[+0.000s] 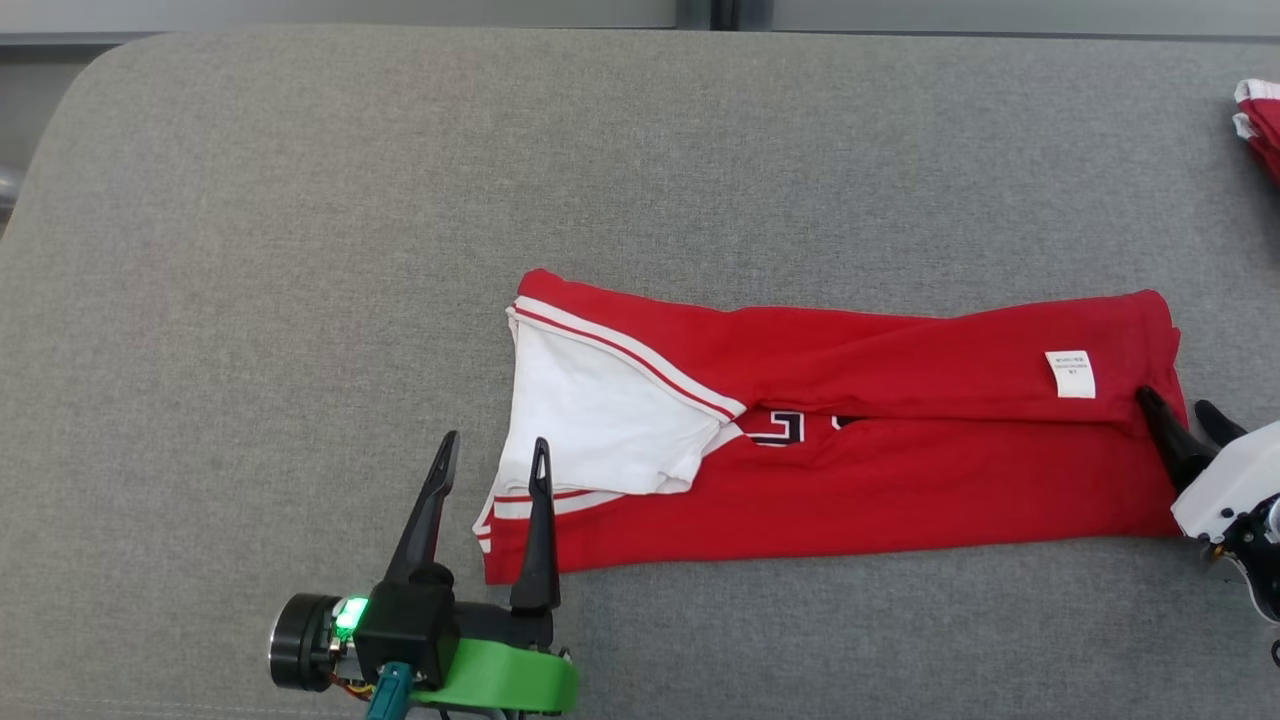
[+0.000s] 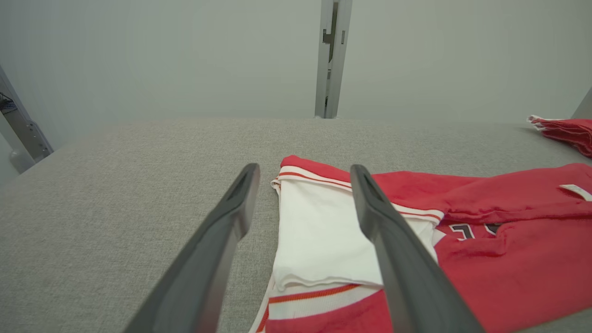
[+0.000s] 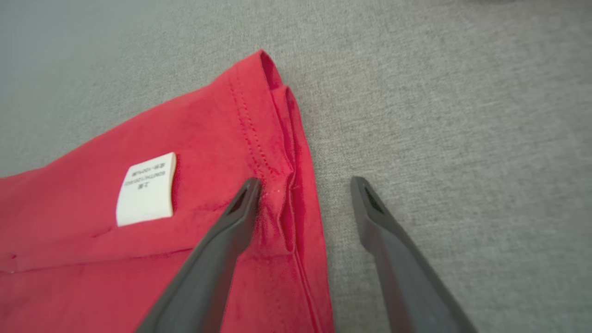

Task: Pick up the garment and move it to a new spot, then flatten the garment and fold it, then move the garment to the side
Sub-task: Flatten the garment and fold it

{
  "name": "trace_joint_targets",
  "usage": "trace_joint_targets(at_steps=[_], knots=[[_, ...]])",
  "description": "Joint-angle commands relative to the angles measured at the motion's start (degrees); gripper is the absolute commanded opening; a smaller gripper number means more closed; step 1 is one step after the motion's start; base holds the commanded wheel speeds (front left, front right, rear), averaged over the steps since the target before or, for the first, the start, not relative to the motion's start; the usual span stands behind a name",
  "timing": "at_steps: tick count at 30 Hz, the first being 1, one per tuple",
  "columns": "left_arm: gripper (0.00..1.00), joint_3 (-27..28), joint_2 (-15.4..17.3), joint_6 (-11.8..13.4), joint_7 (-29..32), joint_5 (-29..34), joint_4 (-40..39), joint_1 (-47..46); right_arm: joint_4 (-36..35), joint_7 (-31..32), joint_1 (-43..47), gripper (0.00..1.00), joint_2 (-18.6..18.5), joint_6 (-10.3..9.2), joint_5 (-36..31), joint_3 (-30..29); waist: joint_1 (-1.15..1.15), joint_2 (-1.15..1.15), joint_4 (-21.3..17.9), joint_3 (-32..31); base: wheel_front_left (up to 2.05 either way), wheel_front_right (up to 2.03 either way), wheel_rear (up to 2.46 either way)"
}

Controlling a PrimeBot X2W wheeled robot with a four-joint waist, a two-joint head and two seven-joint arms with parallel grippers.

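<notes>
Currently on file: one red jersey-knit garment (image 1: 850, 450) with a white sleeve and red-and-white striped trim. It lies across the centre and right of a grey woven-fabric bench (image 1: 300, 250), folded lengthwise into a long band.

Risks, as judged:
1. The left gripper (image 1: 496, 440) is at the lower left of the head frame. Its jaws are apart, one over bare bench and the other above the garment's left edge by the striped cuff. A pinch here may catch the top layer alone, and the white sleeve would then peel open and undo the lengthwise fold.
2. The right gripper (image 1: 1175, 400) is at the right edge of the frame. Its jaws are apart and straddle the stitched hem, one over cloth and one over bench. The hem shows stacked layers, so a partial bite would let the lower ones drag.
3. Unequal lift or travel at the two ends would skew and wrinkle the band.
4. A second red-and-white cloth item (image 1: 1262, 125) sits in the upper right corner, well apart. A careless sideways carry could reach it.

Condition of item:
- The upper flap overlaps the lower along a central line, partly hiding dark lettering (image 1: 790, 428).
- A white rectangular care label (image 1: 1070, 373) shows towards the right end, suggesting an inner face turned outward there.
- There are soft creases near the hem, and the long edges run roughly parallel.
- The cloth looks thin and limp.
</notes>
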Motion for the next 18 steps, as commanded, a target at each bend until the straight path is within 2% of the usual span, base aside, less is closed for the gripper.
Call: trace_joint_targets(at_steps=[1, 3, 4, 5, 6, 7, 8, 13, 18], knots=[[1.0, 0.2, -0.1, -0.1, -0.2, 0.6, -0.2, -1.1, 0.3, 0.9, 1.3, 1.0, 0.5, -0.01, 0.5, 0.7, 0.0, 0.0, 0.6, 1.1, 0.0, 0.0, 0.0], [1.0, 0.3, -0.2, -0.1, -0.2, 0.7, -0.3, -1.2, 0.2, 1.6, 2.4, 0.99, 0.9, -0.01, 0.6, 2.1, 0.0, 0.0, 0.4, 1.2, 0.0, 0.0, 0.0], [1.0, 0.3, -0.2, -0.1, -0.2, 0.7, -0.3, -1.2, 0.1, 1.9, 2.9, 0.92, 1.2, -0.01, 0.8, 2.7, 0.0, 0.0, 0.3, 1.3, 0.0, 0.0, 0.0], [1.0, 0.3, -0.2, -0.2, -0.2, 0.7, -0.3, -1.3, 0.0, 2.2, 3.4, 0.73, 1.6, -0.01, 0.9, 3.2, 0.0, 0.0, 0.2, 1.2, 0.0, 0.0, 0.0], [1.0, 0.3, -0.2, -0.2, -0.2, 0.7, -0.3, -1.4, -0.3, 2.4, 4.0, 0.66, 1.8, 0.0, 1.2, 3.7, 0.0, 0.0, 0.0, 1.2, 0.0, 0.0, 0.0], [1.0, 0.2, -0.2, -0.2, -0.2, 0.5, -0.4, -1.5, -0.7, 2.4, 4.3, 0.24, 2.0, 0.0, 1.4, 4.0, 0.0, 0.0, -0.1, 1.2, 0.0, 0.0, 0.0], [1.0, 0.1, -0.2, -0.2, -0.2, 0.4, -0.5, -1.5, -1.1, 2.1, 4.5, 0.0, 1.9, -0.01, 1.5, 4.3, 0.0, 0.0, -0.3, 1.2, 0.0, 0.0, 0.0], [1.0, 0.1, -0.2, -0.2, -0.2, 0.7, -0.6, -1.6, -1.9, -0.6, 4.6, 0.0, -0.6, -0.11, 1.2, 4.5, 0.0, 0.0, -1.2, 1.0, 0.0, 0.0, 0.0], [1.0, 0.5, -0.2, -0.6, -0.2, 1.5, -0.5, -1.1, -2.0, -3.2, 3.2, 0.0, -5.3, -0.12, 0.0, 4.1, 0.0, 0.0, -2.5, 0.9, 0.0, 0.0, 0.0]])
